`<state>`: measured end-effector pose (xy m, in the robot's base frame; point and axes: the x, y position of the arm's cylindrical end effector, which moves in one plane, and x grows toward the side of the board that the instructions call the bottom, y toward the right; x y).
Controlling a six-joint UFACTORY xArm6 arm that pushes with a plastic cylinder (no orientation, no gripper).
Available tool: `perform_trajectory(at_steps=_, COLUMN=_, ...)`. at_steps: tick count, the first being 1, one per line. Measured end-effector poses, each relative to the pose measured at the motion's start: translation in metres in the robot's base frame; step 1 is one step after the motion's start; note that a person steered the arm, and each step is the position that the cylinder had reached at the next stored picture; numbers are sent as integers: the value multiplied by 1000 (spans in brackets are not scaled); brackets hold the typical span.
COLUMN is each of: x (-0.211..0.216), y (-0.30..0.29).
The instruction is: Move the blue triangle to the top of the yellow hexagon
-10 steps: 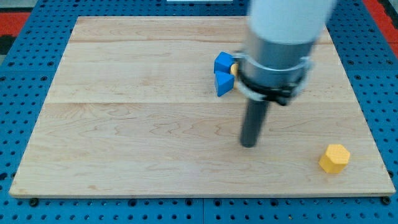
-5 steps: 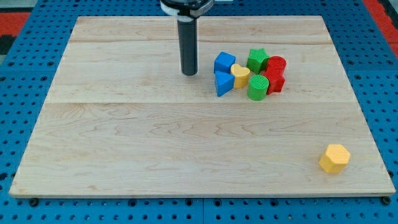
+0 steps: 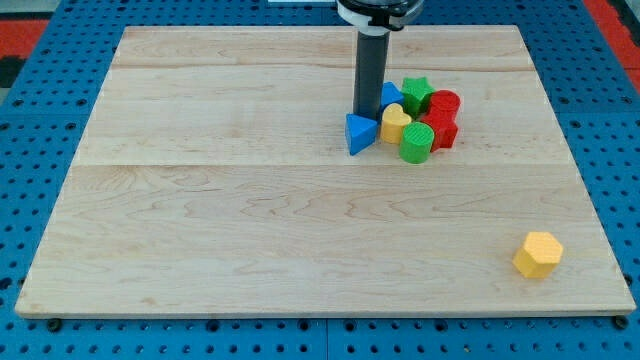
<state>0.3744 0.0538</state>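
Observation:
The blue triangle (image 3: 360, 133) lies right of the board's middle, at the left edge of a cluster of blocks. My tip (image 3: 367, 111) stands just above it toward the view's top, touching or nearly touching it, and hides most of a second blue block (image 3: 392, 96) behind the rod. The yellow hexagon (image 3: 538, 254) sits alone near the board's bottom right corner, far from the triangle.
The cluster to the triangle's right holds a yellow heart-like block (image 3: 396, 122), a green star (image 3: 416, 92), a green cylinder (image 3: 416, 143) and two red blocks (image 3: 442, 118). The wooden board (image 3: 200, 200) lies on a blue pegboard.
My tip moved right from the board's upper middle to just above the blue triangle. The second blue block shifted right behind the rod; the cluster looks tighter.

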Motion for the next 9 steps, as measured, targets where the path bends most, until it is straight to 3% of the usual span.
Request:
perform_trajectory(at_steps=3, x=8, y=-64)
perform_trajectory(at_steps=6, x=47, y=-37)
perform_trajectory(at_steps=9, x=57, y=11)
